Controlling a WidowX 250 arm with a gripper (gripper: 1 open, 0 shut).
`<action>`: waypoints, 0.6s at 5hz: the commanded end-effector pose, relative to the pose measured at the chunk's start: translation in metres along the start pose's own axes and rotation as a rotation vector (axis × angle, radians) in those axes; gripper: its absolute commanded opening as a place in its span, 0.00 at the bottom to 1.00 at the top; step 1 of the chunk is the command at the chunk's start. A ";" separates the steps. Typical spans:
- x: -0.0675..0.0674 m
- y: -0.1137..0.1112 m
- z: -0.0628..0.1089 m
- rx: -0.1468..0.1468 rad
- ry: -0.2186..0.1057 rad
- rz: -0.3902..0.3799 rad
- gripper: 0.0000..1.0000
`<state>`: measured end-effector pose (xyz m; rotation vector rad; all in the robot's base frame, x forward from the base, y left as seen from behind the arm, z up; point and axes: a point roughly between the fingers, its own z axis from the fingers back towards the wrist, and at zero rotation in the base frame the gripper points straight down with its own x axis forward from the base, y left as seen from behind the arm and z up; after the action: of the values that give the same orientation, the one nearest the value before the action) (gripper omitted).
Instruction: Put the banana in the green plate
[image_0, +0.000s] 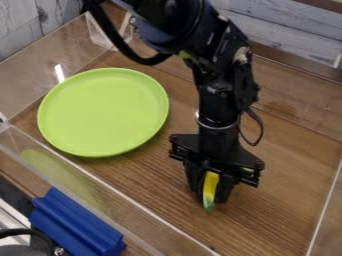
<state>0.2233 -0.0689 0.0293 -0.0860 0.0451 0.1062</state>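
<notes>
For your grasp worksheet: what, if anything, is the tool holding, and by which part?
The tool is shut on the banana, apparently around its middle; its greenish lower tip shows below.

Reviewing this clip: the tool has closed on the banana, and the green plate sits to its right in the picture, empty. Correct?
Wrong on one point: in the camera view the green plate lies to the left of the tool, not the right. The rest holds: the tool is closed on the banana, and the plate is empty.
</notes>
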 end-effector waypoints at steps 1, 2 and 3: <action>0.008 -0.003 0.017 -0.004 -0.039 -0.014 0.00; 0.006 -0.002 0.022 0.006 -0.027 -0.020 0.00; 0.005 -0.001 0.028 0.015 -0.017 -0.024 0.00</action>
<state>0.2186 -0.0649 0.0423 -0.0539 0.0928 0.0860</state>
